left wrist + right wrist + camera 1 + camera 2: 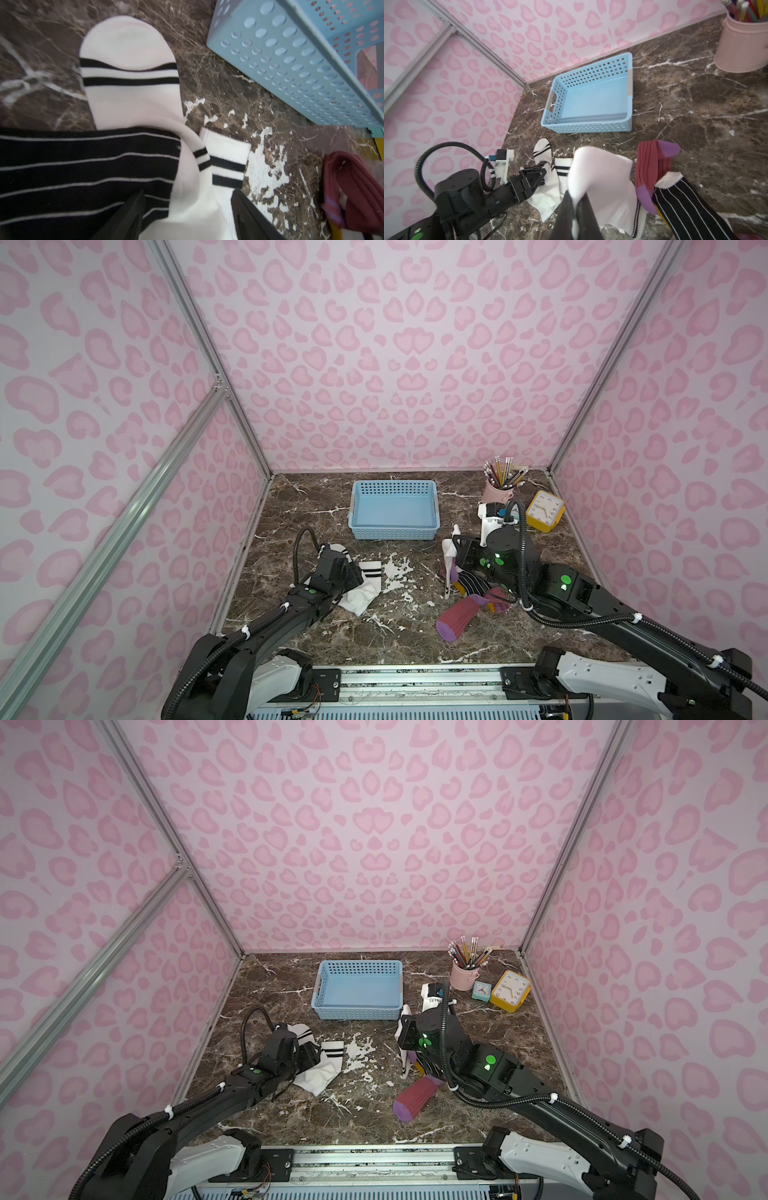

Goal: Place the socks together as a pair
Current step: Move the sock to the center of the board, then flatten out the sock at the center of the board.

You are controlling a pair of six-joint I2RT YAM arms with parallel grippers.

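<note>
Right tool [576, 199] shows at the bottom of its wrist view, clenched on a white sock [600, 176] whose length hangs down from it beside the heap of maroon sock [457, 616] and black striped sock [473, 583]. Its likely mates, the white banded socks [361, 593], lie flat on the table [399, 639] well to the left, roughly front to back, under the left tool [188, 192] — spread open, gripping nothing. So the carry should run leftward across bare table — and the left arm is nearer the target.
</note>
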